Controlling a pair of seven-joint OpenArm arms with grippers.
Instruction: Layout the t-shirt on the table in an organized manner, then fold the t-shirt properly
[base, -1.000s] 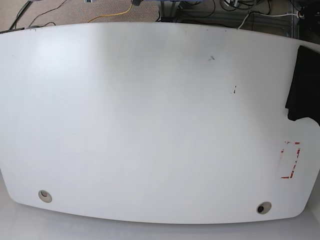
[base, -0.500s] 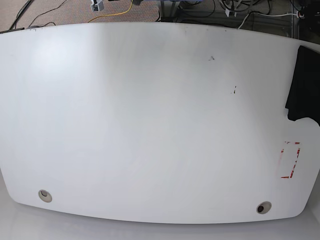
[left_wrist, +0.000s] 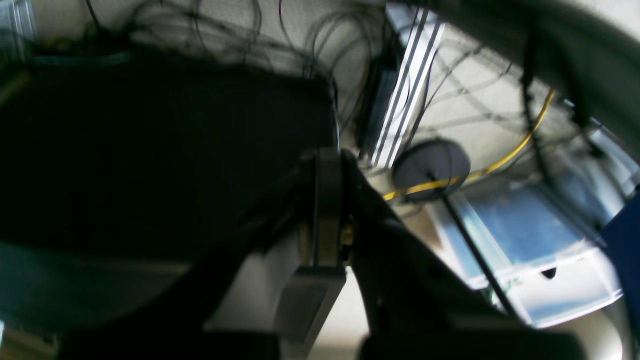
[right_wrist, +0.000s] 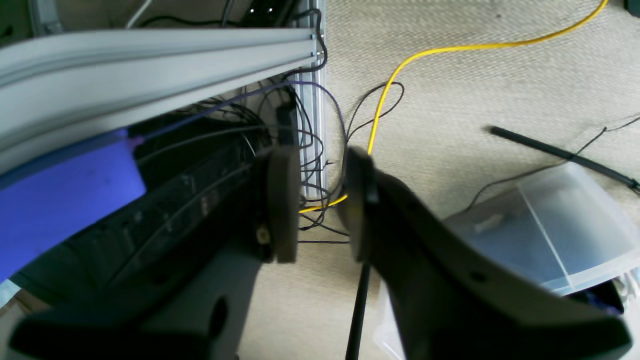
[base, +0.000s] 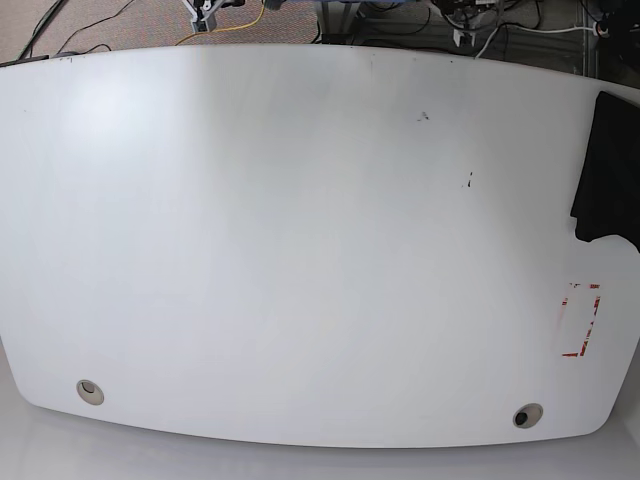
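Observation:
The black t-shirt (base: 610, 170) lies bunched at the far right edge of the white table (base: 300, 250), partly cut off by the frame. Neither gripper is near it. My right gripper (base: 208, 10) peeks in at the top edge of the base view, beyond the table's far side. In its wrist view the right gripper (right_wrist: 320, 200) is open over the carpet, with nothing between its fingers. My left gripper (left_wrist: 340, 200) shows blurred in its wrist view, its fingers pressed together with nothing in them, above floor cables.
Two round grommet holes (base: 90, 391) (base: 527, 415) sit near the table's front edge, and red tape marks (base: 582, 320) at the front right. Behind the table are an aluminium rail (right_wrist: 150, 65), a yellow cable (right_wrist: 450, 50) and a clear plastic bin (right_wrist: 550, 235).
The right gripper has come further into the base view along the top edge, moving right. The t-shirt has not moved.

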